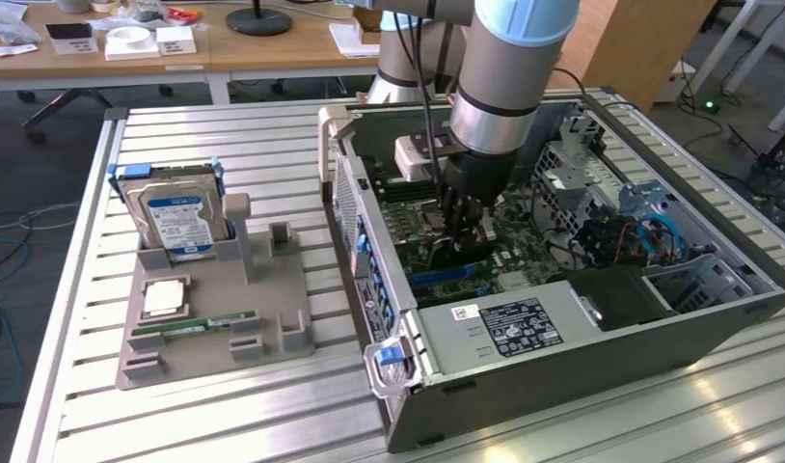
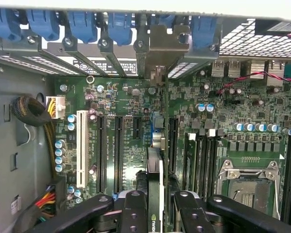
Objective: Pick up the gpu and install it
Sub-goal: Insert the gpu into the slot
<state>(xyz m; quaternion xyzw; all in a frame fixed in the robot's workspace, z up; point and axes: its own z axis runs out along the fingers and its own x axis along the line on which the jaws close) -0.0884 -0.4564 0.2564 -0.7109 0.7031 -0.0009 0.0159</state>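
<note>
Table (image 1: 174, 415): pale slatted metal; you see glare on its slats at the exterior view's right.
Desk (image 1: 303, 53): wooden top, behind the table.
Floor (image 1: 39, 174): dark grey, at the exterior view's left.
Cables (image 1: 7, 227): loose on that floor, beside the table.
Panel (image 1: 631, 43): wood, upright, beyond the table.

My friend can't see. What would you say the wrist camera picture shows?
The gripper clamps the gpu edge-on between its black fingers, over the green motherboard inside the computer case. The card's silver bracket sits by a row of blue slot clips at the case wall.
</note>
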